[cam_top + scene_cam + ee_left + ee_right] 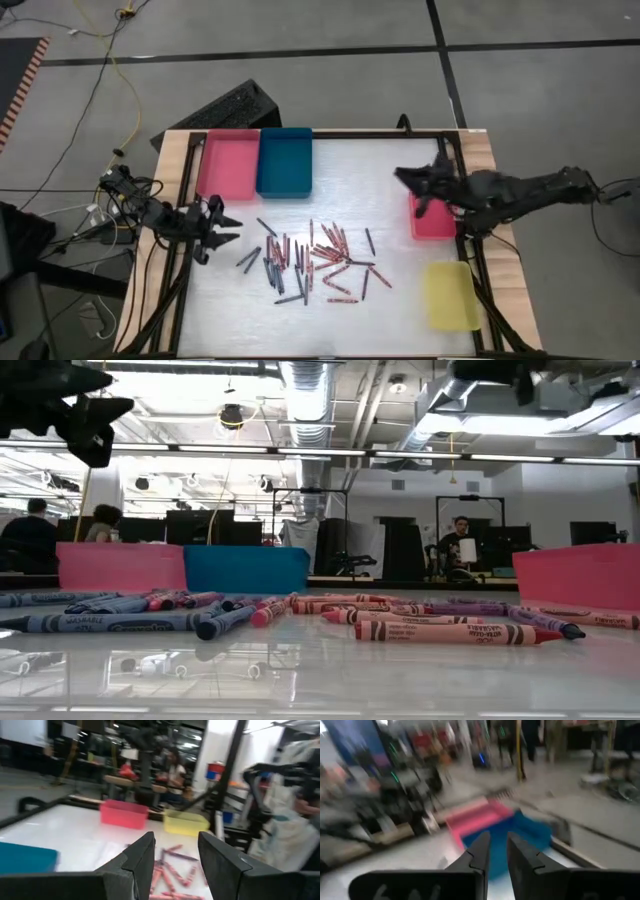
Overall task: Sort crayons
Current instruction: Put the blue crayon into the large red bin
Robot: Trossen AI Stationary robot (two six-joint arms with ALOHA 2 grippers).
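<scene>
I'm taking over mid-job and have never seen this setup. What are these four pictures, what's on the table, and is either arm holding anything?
The machine is two dark robot arms at one table. One picture looks straight down, one looks level across the tabletop, and two come from cameras on the arms' wrists.

Seen from above, the crayons lie loose in a pile mid-table, none sorted yet. A pink tray and a blue tray sit at the far edge; a red tray and a yellow tray sit on the right side.

The left gripper hovers left of the pile, fingers apart and empty. The right gripper hangs near the red tray, its fingers parted a little with nothing between them.
</scene>
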